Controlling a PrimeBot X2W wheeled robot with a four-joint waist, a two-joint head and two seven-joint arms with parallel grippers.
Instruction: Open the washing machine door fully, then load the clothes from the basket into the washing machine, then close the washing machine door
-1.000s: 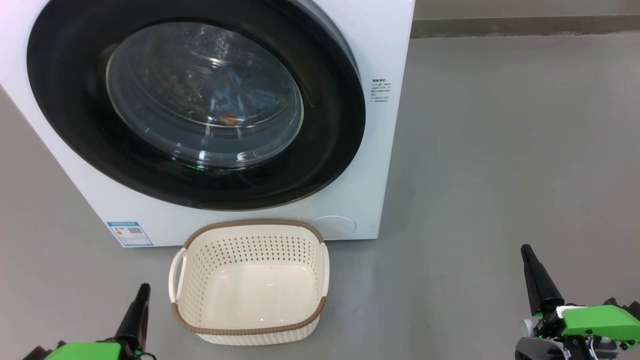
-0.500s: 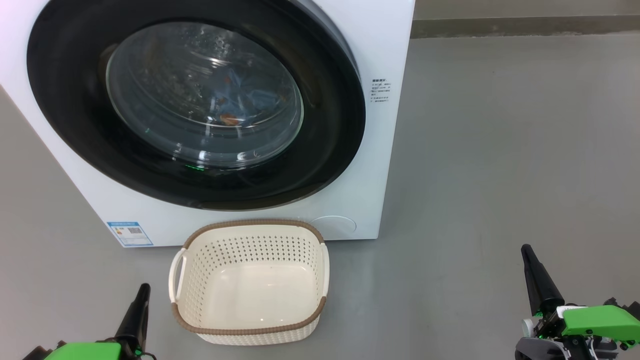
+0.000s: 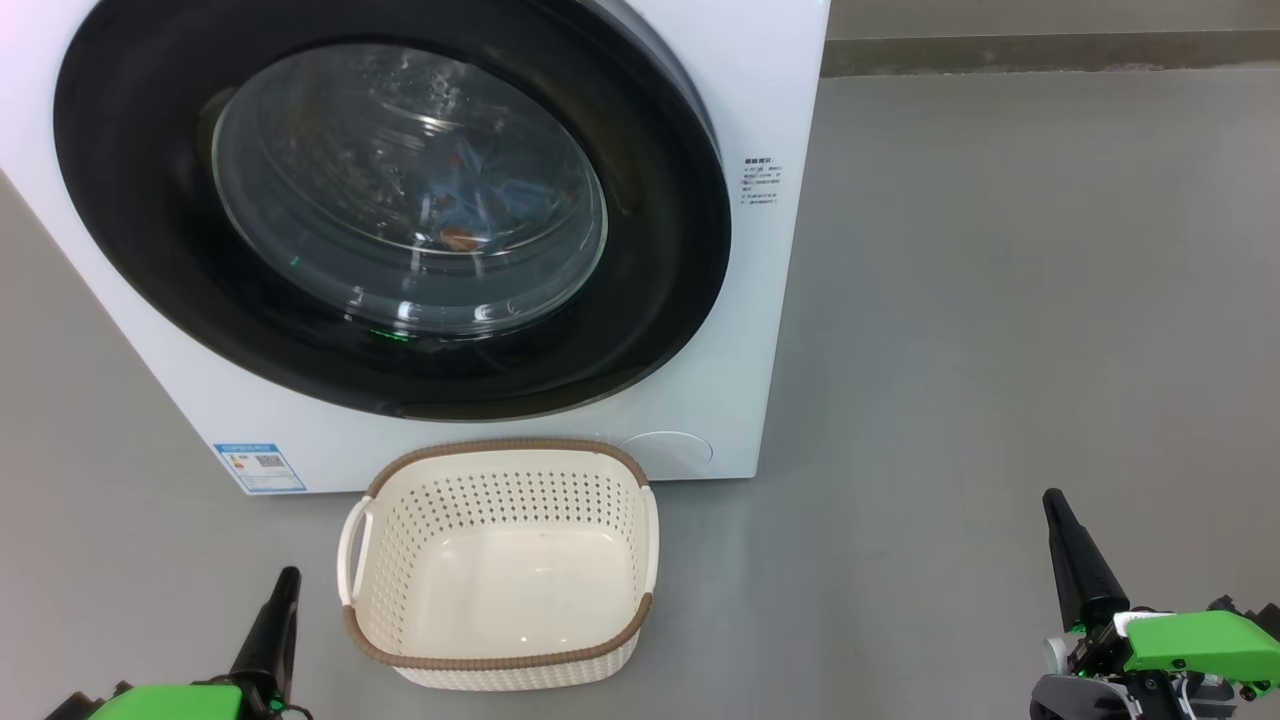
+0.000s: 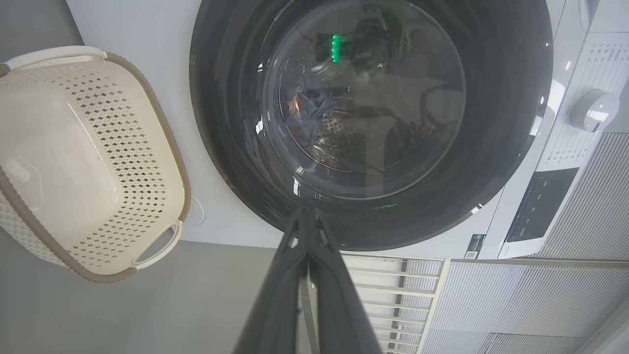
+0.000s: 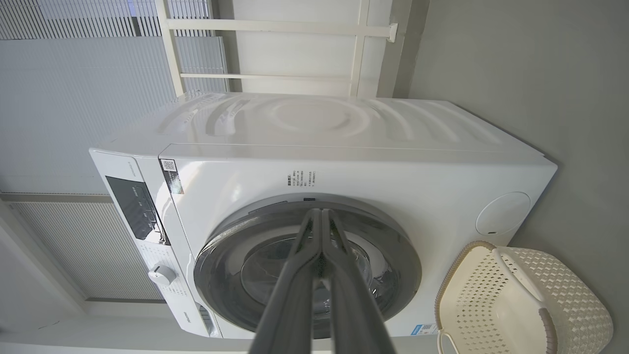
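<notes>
washing machine door [image 3: 390,210] sits shut (clothes [image 3: 485,200] behind its glass).

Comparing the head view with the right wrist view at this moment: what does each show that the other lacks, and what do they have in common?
Head view's own: the left claw, shut, low at the left, and the blue clothes behind the door glass. Right wrist view's own: the top of the washing machine, its control panel and knob, and a white rail frame behind it. Shared: the closed washing machine door, the basket on the floor in front, and the shut right claw.
</notes>
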